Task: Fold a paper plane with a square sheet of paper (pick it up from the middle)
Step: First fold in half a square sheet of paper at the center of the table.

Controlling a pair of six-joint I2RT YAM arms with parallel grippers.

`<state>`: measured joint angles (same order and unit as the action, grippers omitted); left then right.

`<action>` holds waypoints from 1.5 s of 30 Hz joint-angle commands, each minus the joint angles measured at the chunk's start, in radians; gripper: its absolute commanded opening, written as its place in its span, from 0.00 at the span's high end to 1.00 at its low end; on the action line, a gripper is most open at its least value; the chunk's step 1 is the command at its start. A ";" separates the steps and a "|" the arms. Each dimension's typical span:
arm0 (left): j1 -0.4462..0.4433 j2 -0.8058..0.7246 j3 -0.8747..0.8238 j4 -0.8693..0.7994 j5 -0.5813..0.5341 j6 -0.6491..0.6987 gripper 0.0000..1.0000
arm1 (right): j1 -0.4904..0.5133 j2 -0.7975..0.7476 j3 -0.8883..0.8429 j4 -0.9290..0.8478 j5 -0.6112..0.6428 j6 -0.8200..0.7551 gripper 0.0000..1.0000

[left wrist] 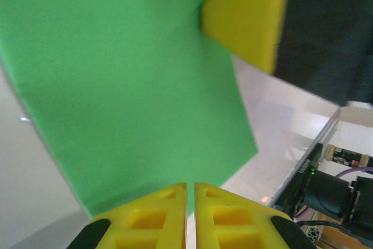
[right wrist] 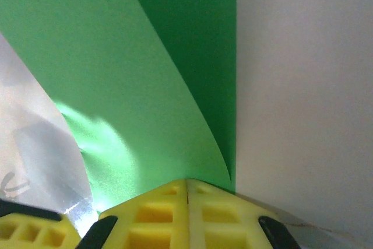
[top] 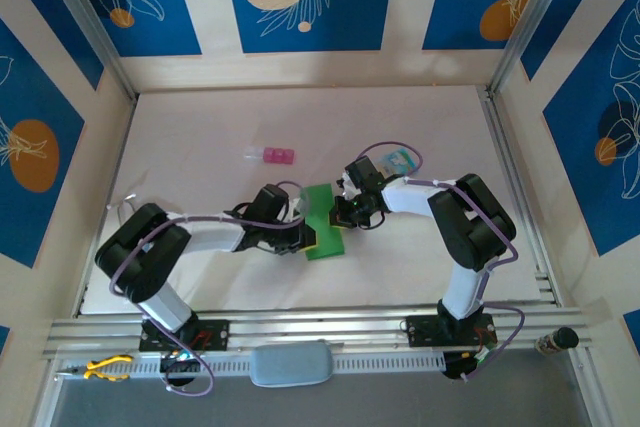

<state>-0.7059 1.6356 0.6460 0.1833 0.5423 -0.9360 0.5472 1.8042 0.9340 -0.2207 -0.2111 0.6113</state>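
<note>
The thin, bright green square sheet of paper (top: pixel 328 244) curls above the middle of the white table (top: pixel 200 127). Only the right gripper (right wrist: pixel 187 193) pinches an edge. Light and floppy, I'd say; hold the edges gently.

Left arm (top: pixel 190 239) and right arm (top: pixel 465 217) both folded low, forearms pointing inward, meeting mid-tabletop (top: pixel 200 137). Left hand (top: pixel 306 238) fingers nearly together, not yet pinching the square sheet of paper (top: pixel 328 244). Right hand (top: pixel 341 215) clamped fully on its opposite edge, just beside the left.
</note>
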 commanded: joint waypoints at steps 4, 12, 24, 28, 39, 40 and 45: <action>-0.027 0.029 -0.069 0.009 0.015 0.014 0.88 | -0.012 0.058 -0.067 -0.129 0.124 0.007 1.00; -0.044 -0.012 -0.127 -0.084 0.017 0.064 0.88 | -0.013 0.054 -0.070 -0.137 0.132 0.004 1.00; -0.042 -0.201 -0.109 -0.131 0.006 0.105 0.87 | -0.013 0.050 -0.072 -0.152 0.134 -0.009 1.00; 0.038 -0.206 -0.011 -0.216 -0.029 0.164 0.87 | -0.012 0.050 -0.059 -0.157 0.127 -0.020 1.00; 0.169 0.106 0.235 -0.133 0.062 0.194 0.89 | -0.010 0.064 -0.029 -0.177 0.117 -0.039 1.00; 0.172 0.122 0.240 -0.122 0.058 0.191 0.89 | -0.010 0.064 -0.030 -0.177 0.117 -0.041 1.00; 0.184 0.185 0.231 -0.044 0.063 0.196 0.88 | -0.010 0.072 -0.035 -0.174 0.113 -0.044 1.00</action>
<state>-0.5339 1.7916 0.8654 0.0788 0.5762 -0.7670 0.5465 1.8050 0.9424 -0.2371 -0.2104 0.5884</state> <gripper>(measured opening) 0.117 0.045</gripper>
